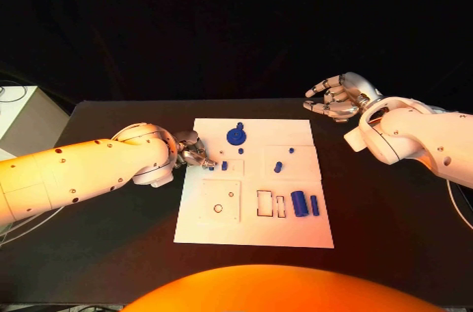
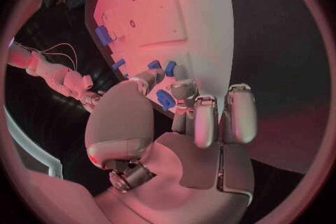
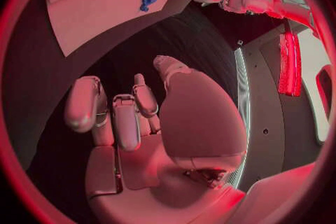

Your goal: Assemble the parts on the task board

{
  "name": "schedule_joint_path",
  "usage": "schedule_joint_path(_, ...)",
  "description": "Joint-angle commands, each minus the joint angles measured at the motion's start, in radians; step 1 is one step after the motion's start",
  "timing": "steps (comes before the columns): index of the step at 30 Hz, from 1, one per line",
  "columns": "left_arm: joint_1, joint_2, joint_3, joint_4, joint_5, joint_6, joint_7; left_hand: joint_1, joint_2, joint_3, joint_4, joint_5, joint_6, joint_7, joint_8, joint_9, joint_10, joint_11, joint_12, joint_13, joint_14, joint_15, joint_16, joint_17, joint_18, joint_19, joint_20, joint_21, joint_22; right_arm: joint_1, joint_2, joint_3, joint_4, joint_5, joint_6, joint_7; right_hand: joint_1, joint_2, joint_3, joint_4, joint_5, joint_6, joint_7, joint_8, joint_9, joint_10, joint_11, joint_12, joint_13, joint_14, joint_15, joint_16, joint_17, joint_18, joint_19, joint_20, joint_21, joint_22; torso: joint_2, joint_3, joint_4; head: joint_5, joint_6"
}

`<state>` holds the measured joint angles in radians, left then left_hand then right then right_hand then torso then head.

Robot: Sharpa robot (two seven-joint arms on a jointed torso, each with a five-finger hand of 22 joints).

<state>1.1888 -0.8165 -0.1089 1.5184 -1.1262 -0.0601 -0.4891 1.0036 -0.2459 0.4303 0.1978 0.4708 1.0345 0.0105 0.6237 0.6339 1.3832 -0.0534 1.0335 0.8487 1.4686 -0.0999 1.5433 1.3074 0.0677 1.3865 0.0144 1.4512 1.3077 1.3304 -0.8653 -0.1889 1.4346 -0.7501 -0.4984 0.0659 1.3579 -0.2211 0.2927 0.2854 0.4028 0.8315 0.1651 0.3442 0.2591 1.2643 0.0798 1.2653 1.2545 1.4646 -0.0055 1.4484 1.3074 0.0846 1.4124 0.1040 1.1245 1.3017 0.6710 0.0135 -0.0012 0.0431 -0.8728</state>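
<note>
left hand [image 1: 193,151] hovers near a small blue part [image 2: 166,99] at the task board's [image 1: 252,216] left edge.

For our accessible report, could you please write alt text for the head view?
The left hand is at the left edge of the white board on a black table, fingers by a small blue part. The right hand hovers off the board's far right corner, fingers curled, holding nothing. More blue parts, including a round one, sit across the board.
</note>
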Motion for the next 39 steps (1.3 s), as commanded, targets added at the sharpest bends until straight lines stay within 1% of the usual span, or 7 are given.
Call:
schedule_joint_path(1, 0.0, -0.001, 0.004, 0.006, 0.011, 0.008, -0.001, -0.001, -0.011, -0.009, 0.018, -0.007, -0.002, 0.005, -0.004, -0.002, -0.007, 0.001, -0.004, -0.001, 0.09, -0.003, 0.005, 0.217, -0.007, 0.004, -0.003, -0.005, 0.007, -0.002, 0.0, 0.0, 0.0, -0.004, 0.013, 0.014, -0.01, 0.0, 0.002, 0.0, 0.005, -0.008, -0.002, 0.005, -0.002, 0.004, -0.003, 0.003, -0.001, 0.05, 0.004, -0.003, 0.071, 0.005, 0.003, -0.005, -0.004, -0.001, 0.0, -0.0002, 0.0001, 0.0, 0.0)
schedule_joint_path(5, 0.0, -0.002, 0.008, 0.008, 0.023, 0.006, 0.001, 0.027, 0.001, -0.096, 0.092, -0.177, -0.002, 0.007, 0.001, -0.01, -0.008, 0.004, -0.004, 0.002, 0.09, -0.001, 0.005, 0.217, -0.006, 0.004, 0.0, -0.006, 0.008, -0.003, 0.0, 0.0, 0.001, -0.004, 0.014, 0.014, -0.01, 0.0, 0.002, 0.0, 0.005, -0.008, -0.002, 0.005, -0.002, 0.004, -0.003, 0.003, -0.001, 0.05, 0.004, -0.003, 0.071, 0.005, 0.003, -0.005, -0.004, -0.001, 0.0, 0.0004, 0.0003, 0.0, 0.0)
schedule_joint_path(19, -0.001, -0.02, 0.029, 0.021, 0.118, -0.075, 0.046, 0.044, 0.035, -0.158, 0.094, -0.2, -0.022, 0.014, -0.003, -0.019, -0.033, 0.009, -0.04, -0.038, 0.08, 0.003, -0.013, 0.179, 0.001, -0.019, 0.002, -0.023, -0.023, -0.006, -0.001, 0.0, 0.001, -0.004, 0.014, 0.015, -0.012, 0.0, 0.002, 0.0, 0.006, -0.008, -0.002, 0.005, -0.002, 0.005, -0.003, 0.004, 0.0, 0.05, 0.004, -0.003, 0.071, 0.005, 0.003, -0.005, -0.005, -0.001, 0.001, 0.0002, -0.0005, -0.002, 0.0)
schedule_joint_path(25, 0.0, -0.032, 0.051, 0.03, 0.22, -0.164, 0.189, 0.203, 0.058, -0.13, 0.088, -0.182, -0.182, 0.078, -0.013, -0.035, -0.242, 0.069, -0.216, -0.242, 0.014, 0.053, -0.119, -0.002, 0.051, -0.195, 0.039, -0.17, -0.255, -0.006, -0.001, 0.0, 0.0, -0.003, 0.014, 0.015, -0.012, 0.0, 0.002, 0.0, 0.006, -0.008, -0.002, 0.005, -0.002, 0.005, -0.003, 0.004, 0.0, 0.05, 0.004, -0.003, 0.071, 0.005, 0.003, -0.005, -0.005, -0.001, 0.0, 0.0019, 0.0006, -0.001, 0.0)
schedule_joint_path(28, 0.001, -0.026, 0.056, 0.03, 0.262, -0.185, 0.279, 0.309, 0.056, -0.066, 0.063, -0.178, -0.226, 0.101, -0.024, -0.056, -0.301, 0.087, -0.23, -0.262, 0.021, 0.071, -0.091, 0.044, 0.067, -0.253, 0.059, -0.224, -0.328, -0.006, 0.0, 0.0, 0.0, -0.003, 0.013, 0.016, -0.013, 0.001, 0.003, 0.0, 0.008, -0.008, -0.002, 0.006, -0.002, 0.004, -0.003, 0.004, -0.001, 0.05, 0.004, -0.003, 0.072, 0.005, 0.003, -0.005, -0.005, -0.001, 0.001, 0.0018, 0.0003, -0.003, 0.0)
schedule_joint_path(33, 0.001, 0.005, 0.059, 0.017, 0.201, -0.187, 0.398, 0.432, 0.0, 0.142, -0.02, -0.182, -0.271, 0.152, -0.071, -0.128, -0.468, 0.138, -0.33, -0.356, -0.292, 0.117, -0.421, -0.441, 0.112, -0.482, 0.098, -0.43, -0.572, -0.006, 0.003, 0.0, -0.002, -0.002, 0.01, 0.018, -0.012, 0.002, 0.004, -0.001, 0.009, -0.008, -0.003, 0.006, -0.002, 0.002, -0.003, 0.002, -0.004, 0.049, 0.004, -0.005, 0.069, 0.006, 0.002, -0.005, -0.01, -0.004, 0.0, 0.0017, -0.0021, -0.003, 0.0)
schedule_joint_path(39, 0.002, 0.066, 0.055, -0.031, 0.033, -0.198, 0.477, 0.436, -0.021, 0.194, -0.1, -0.193, -0.277, 0.155, -0.098, -0.178, -0.497, 0.148, -0.362, -0.425, -0.369, 0.126, -0.475, -0.54, 0.115, -0.511, 0.11, -0.423, -0.558, -0.007, 0.007, 0.0, -0.005, -0.001, 0.005, 0.023, -0.005, 0.001, 0.01, -0.007, 0.012, -0.008, -0.003, 0.007, -0.002, -0.025, -0.003, -0.024, -0.031, 0.043, 0.004, -0.017, 0.051, 0.012, -0.008, -0.005, -0.04, -0.021, 0.001, 0.0027, -0.0009, -0.009, 0.0)
